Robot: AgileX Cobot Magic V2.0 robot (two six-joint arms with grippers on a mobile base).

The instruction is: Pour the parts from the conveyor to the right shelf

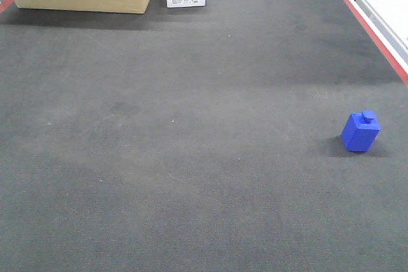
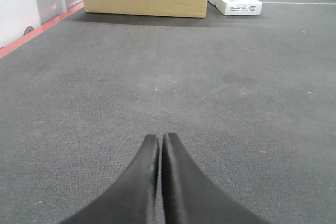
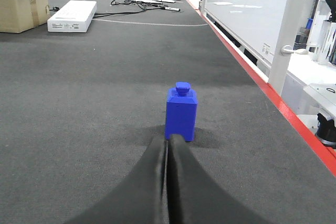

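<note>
On the conveyor [image 1: 191,157], the blue part [image 1: 361,131] is seen upright; jaws of left gripper [image 2: 159,137] and right gripper [image 3: 168,142] are pressed together.

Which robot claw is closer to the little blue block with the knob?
The right. The right gripper, shut, has its tips pointed toward the small bright blue plastic block. The left gripper, also shut, has only bare dark grey belt nearby.

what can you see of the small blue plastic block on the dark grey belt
The small bright blue plastic block is boxy with sloped shoulders and a short round stud on top. It stands upright, alone on the dark grey textured conveyor belt, near its red-striped right edge. In the front view only the belt touches it; the shut right gripper points at it.
</note>
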